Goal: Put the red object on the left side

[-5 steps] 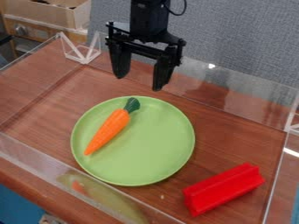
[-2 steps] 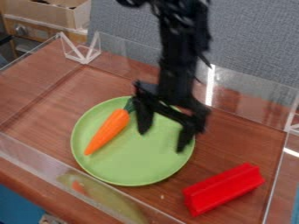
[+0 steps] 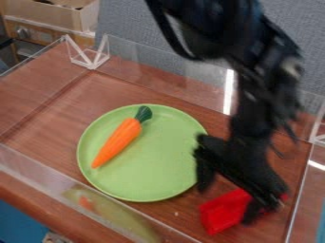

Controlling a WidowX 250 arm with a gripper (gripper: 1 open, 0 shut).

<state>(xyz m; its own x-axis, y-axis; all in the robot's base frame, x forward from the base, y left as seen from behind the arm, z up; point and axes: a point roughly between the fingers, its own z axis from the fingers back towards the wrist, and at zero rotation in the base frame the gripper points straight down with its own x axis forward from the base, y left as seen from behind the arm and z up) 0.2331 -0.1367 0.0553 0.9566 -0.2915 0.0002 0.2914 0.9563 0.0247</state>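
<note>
The red block (image 3: 223, 213) is on the brown table (image 3: 51, 98), at the near right side of the picture. It lies flat, near the round green plate (image 3: 143, 177) but not on it. The big black gripper (image 3: 241, 192) is over the block and hides a lot of it. The gripper looks blurry. Its two fingers are wide apart. I can't tell if they touch the block. An orange carrot (image 3: 117, 143) with a green top lies on the plate, on the left part of it. See-through walls stand around the table, and a gray wall (image 3: 127, 21) is behind.
</note>
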